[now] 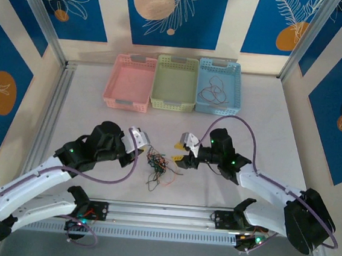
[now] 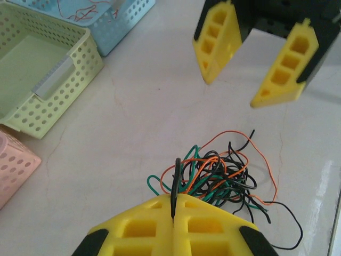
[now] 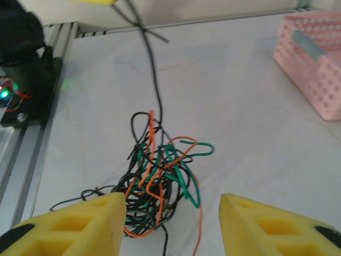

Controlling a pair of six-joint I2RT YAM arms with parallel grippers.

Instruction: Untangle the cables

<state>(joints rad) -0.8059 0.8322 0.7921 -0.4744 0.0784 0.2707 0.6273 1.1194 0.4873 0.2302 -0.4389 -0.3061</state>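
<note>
pink basket (image 3: 311, 69) chopped by right edge | cables (image 3: 160, 176) run off bottom | blue basket (image 1: 218, 110) wires (image 1: 213, 89) too tiny to sort

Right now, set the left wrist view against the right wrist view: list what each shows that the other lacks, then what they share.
Left wrist, not right wrist: the green basket and the blue basket holding loose wires. Right wrist, not left wrist: the metal rail and a dark arm base with a green light. Both: the clump of cables, the black cable held out of it by the shut left hand, the pink basket, the white table and the open right hand.
</note>
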